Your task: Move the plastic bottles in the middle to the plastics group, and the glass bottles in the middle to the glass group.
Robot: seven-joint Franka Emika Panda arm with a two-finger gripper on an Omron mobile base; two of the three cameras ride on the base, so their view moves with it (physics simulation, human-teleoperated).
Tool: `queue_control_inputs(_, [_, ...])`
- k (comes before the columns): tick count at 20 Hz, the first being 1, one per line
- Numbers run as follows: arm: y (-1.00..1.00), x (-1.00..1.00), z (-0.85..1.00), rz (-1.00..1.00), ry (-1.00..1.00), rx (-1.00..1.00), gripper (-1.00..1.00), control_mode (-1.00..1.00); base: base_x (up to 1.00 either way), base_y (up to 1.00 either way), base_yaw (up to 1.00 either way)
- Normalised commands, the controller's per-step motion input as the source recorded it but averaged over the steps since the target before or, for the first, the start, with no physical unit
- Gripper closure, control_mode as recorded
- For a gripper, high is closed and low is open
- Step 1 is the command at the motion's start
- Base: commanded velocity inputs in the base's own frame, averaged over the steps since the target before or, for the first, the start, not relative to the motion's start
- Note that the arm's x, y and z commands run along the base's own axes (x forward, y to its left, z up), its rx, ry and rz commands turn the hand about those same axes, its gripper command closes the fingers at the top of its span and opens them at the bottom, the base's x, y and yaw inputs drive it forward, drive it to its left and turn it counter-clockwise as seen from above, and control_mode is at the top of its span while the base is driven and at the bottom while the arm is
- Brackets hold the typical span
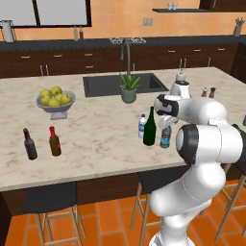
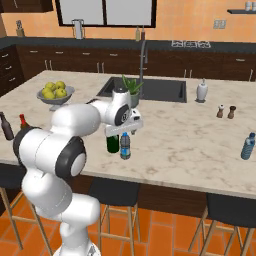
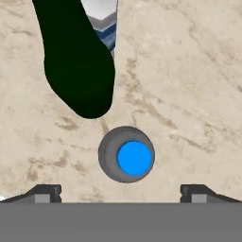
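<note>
Three bottles stand mid-counter. The tall dark green glass bottle [image 1: 150, 127] [image 3: 78, 61] is flanked by a blue-capped plastic bottle [image 1: 142, 126] [image 3: 105, 23] and a bluer plastic bottle [image 1: 166, 137] [image 2: 125, 147]. My gripper [image 1: 166, 123] [image 2: 123, 131] [image 3: 120, 194] hangs open, pointing straight down over the bluer bottle. In the hand view its blue cap [image 3: 134, 158] lies just ahead of the two fingertips [image 3: 45, 193]. Nothing is between the fingers. The glass group, a blackish bottle [image 1: 30, 144] and a red-capped brown bottle [image 1: 55, 141], stands far left. A blue plastic bottle [image 2: 247, 146] stands far right.
A bowl of yellow fruit [image 1: 55, 102] and a potted plant [image 1: 129, 89] stand behind the bottles, by the sink [image 1: 103, 85]. Salt and pepper shakers [image 2: 225, 111] and a soap dispenser [image 2: 201, 91] stand at the back right. Stools [image 1: 50, 198] stand under the counter's front edge.
</note>
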Motion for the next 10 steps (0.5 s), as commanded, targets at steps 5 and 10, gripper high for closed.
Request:
queue_control_inputs(5, [0.0, 0.26, -0.12, 0.02, 0.0, 0.0, -1.0, -1.0, 0.0, 0.0, 0.0])
queue_control_inputs(10, [0.0, 0.1, -0.17, 0.03, 0.0, 0.01, -1.0, -1.0, 0.0, 0.0, 0.0])
